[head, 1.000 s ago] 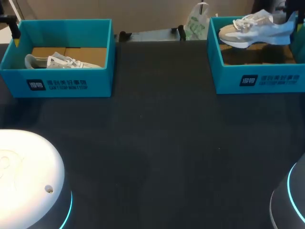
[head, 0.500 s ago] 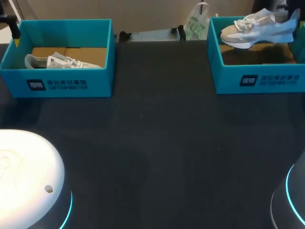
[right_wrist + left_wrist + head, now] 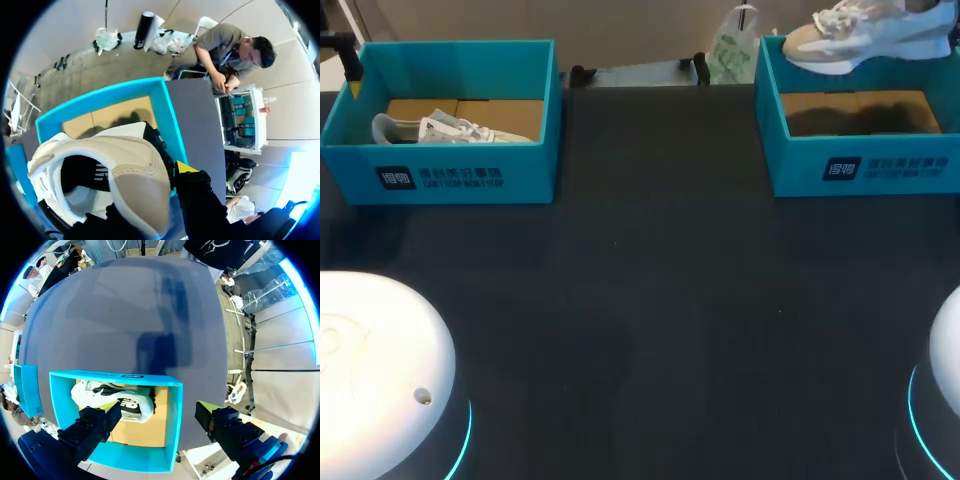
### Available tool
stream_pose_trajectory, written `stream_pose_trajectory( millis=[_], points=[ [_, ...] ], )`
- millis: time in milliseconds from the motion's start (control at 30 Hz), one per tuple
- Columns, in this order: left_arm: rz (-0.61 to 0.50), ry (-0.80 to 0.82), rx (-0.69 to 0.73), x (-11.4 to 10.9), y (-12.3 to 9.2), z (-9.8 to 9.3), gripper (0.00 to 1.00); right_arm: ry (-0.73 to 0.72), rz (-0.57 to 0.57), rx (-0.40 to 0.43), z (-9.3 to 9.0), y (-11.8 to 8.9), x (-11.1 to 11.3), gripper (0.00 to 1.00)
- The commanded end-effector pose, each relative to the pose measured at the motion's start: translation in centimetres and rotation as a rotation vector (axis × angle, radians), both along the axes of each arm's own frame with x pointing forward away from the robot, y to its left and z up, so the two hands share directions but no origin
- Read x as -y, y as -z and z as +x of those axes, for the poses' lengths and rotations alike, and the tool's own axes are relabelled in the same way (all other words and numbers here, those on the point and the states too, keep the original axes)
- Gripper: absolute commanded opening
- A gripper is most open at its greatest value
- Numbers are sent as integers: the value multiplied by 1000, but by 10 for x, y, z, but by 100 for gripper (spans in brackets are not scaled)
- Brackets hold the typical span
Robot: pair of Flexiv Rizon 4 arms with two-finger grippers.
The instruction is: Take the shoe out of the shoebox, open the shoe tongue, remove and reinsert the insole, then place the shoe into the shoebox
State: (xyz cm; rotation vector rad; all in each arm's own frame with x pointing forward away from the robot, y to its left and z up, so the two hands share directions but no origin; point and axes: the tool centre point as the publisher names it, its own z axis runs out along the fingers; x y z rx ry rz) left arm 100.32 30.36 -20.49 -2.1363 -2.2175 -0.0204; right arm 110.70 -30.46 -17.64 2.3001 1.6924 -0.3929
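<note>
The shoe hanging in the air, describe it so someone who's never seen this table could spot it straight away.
On the dark table, find the right shoebox, the teal one at the far right corner. A white and beige shoe hangs above its open top. The other shoe lies down inside the left shoebox; this one is up in the air.

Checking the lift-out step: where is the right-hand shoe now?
In the head view, the shoe hangs at the far right, above the back rim of the right shoebox, clear of its floor.
</note>
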Motion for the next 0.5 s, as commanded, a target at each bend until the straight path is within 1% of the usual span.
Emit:
stream_pose_trajectory(
  millis=[33,100,500],
  points=[
    [1,1,2,0,0,-1,100,-34,-34,83,-53,-20,-28,0],
    [1,1,2,0,0,-1,100,-46,-24,82,-68,-20,-39,0],
    [1,1,2,0,0,-1,100,-46,-24,82,-68,-20,-39,0]
  ],
)
